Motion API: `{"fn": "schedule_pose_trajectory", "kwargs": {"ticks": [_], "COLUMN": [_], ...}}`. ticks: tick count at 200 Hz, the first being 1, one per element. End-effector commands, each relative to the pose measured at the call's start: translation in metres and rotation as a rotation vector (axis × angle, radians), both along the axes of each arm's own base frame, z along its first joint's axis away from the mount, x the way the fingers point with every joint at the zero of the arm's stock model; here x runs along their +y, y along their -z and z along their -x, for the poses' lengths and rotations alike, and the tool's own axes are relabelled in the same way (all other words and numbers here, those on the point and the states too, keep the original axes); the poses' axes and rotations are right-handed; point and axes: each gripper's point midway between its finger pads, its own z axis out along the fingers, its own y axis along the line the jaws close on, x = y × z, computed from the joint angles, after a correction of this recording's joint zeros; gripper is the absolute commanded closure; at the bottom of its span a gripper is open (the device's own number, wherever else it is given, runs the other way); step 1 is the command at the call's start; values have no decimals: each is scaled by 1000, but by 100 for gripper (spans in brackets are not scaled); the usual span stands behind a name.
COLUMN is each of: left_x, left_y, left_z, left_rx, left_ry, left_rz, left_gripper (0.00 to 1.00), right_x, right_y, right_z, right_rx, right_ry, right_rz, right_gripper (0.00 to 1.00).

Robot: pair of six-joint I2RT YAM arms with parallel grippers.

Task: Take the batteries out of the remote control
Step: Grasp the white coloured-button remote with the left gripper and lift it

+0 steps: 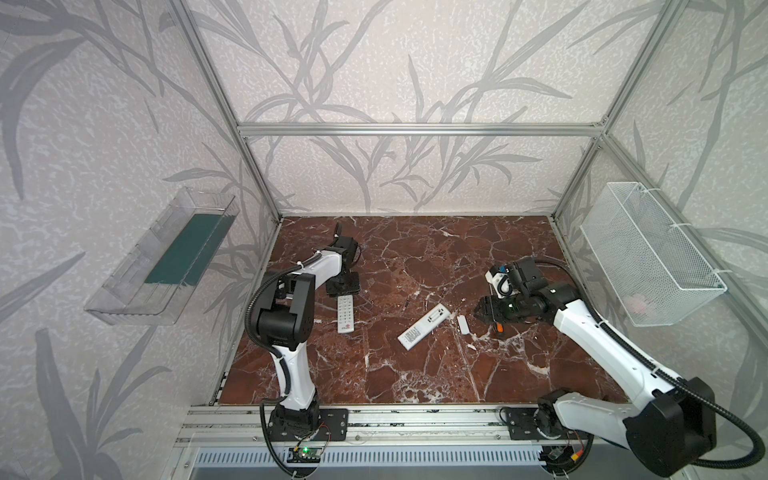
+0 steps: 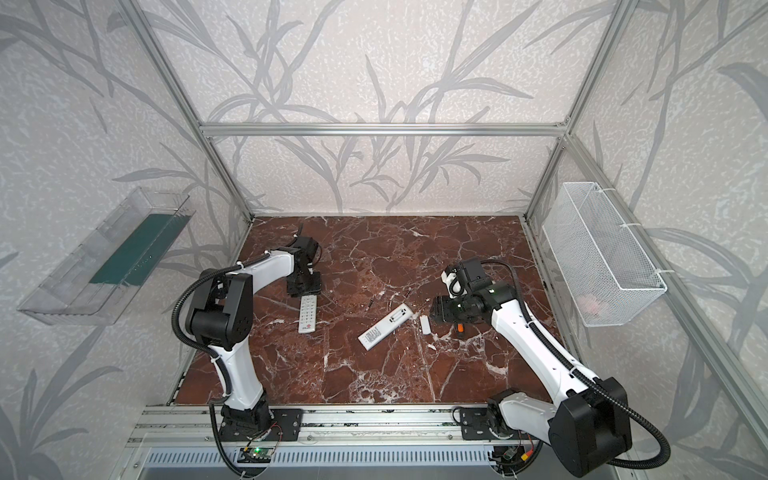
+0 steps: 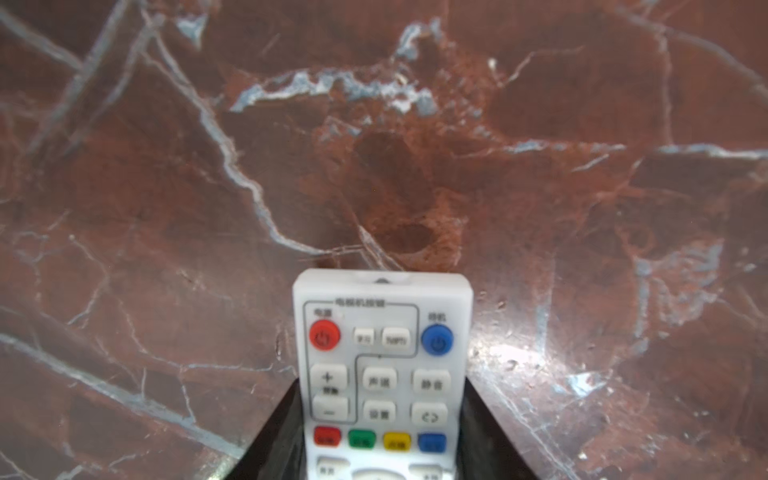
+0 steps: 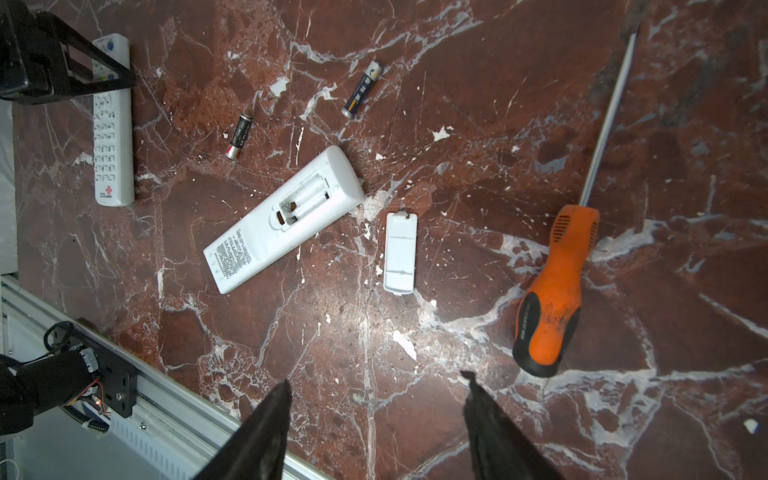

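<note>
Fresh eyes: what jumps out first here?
The face-down remote mid-table lies with its battery bay open and empty; two batteries lie loose beyond it, its cover alongside. The left gripper straddles a second, face-up remote; an orange screwdriver lies by the open right gripper.

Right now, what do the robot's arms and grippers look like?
The left arm and right arm have white links with boxy black joint housings. A black corrugated cable runs along each. The left gripper and right gripper are black, with flat fingers tapering to points. No markings are readable.
</note>
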Motion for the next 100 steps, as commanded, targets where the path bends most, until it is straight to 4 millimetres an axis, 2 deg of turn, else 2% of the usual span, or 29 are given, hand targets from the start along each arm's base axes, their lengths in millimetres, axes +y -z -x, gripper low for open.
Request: {"fn": "schedule_pose_trajectory", "kwargs": {"ticks": [1,26,48,67,83,100], "left_x": [5,-1,-22,-60,-95,-122], "left_y": [7,-4,-39,-93,-152,-214], "left_z": [6,8,5,2,2,9], "left_rx": [51,33,-51,-187,-339,-508], "left_ry": [1,-2,9,75,168,270], "left_rz": [-14,35,164,400,627,840], "left_gripper": [65,70,73,73,74,74], "right_x": [-2,8,35,66,84,97], "right_y": [2,-5,-25,-54,-82,-112], "right_z": [9,8,9,12,15,20], "right_rx": [19,4,-19,-42,-74,-125], "right_ry": [4,-22,-100,-214,-299,-381], "right_rz": [2,-50,-216,-417,-560,-679], "right_gripper": [34,33,31,25,18,11]}}
